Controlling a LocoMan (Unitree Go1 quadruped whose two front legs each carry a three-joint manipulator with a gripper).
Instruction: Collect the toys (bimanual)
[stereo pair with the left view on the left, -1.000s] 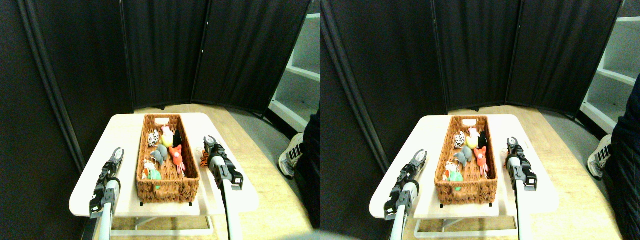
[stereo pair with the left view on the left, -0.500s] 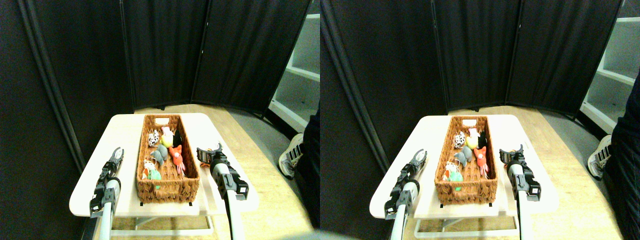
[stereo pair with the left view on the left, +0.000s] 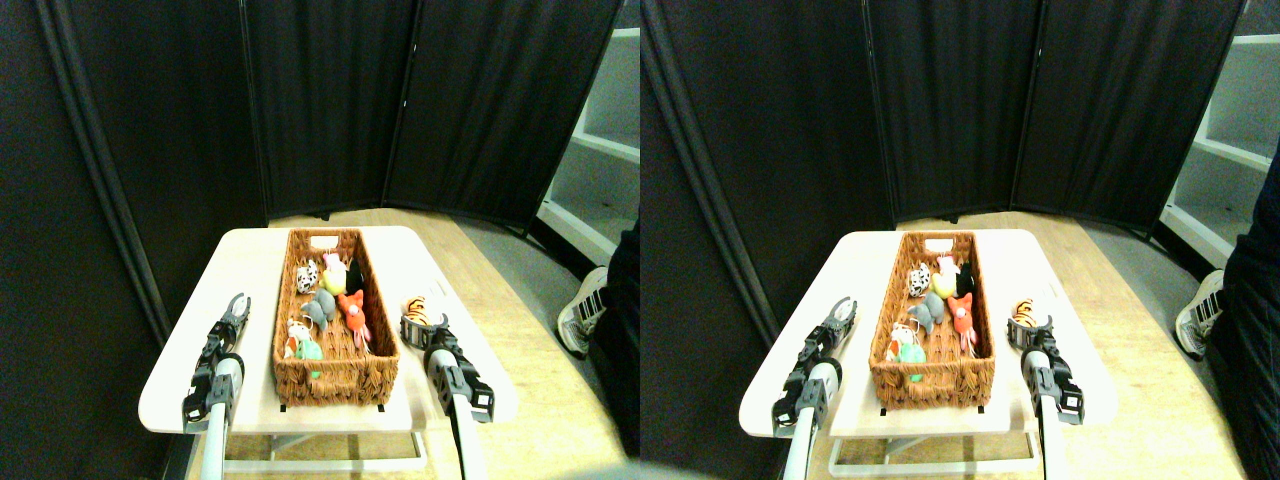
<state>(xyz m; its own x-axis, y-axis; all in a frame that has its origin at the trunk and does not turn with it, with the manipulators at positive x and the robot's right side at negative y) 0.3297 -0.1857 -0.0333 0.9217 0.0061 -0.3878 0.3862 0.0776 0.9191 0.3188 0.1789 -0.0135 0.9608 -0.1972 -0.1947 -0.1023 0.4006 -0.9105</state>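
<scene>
One toy was left outside the basket (stereo pair with the left view on the left: 336, 372): the striped tiger (stereo pair with the left view on the left: 417, 310) lay on the table (stereo pair with the left view on the left: 190, 375) near its right edge, just beyond the right gripper (stereo pair with the left view on the left: 423, 327), whose jaws stood wide and empty just short of it. Its long axis could not be told. The left gripper (stereo pair with the left view on the left: 235, 305), also spread and empty, hung near the left edge, well apart from the tiger, so the right arm was nearer; the other toys (stereo pair with the left view on the left: 328, 300) sat inside the basket.

Rough woven wicker basket (stereo pair with the left view on the left: 336, 372), plush toys (stereo pair with the left view on the left: 330, 305), smooth matt table (stereo pair with the left view on the left: 250, 265)
</scene>
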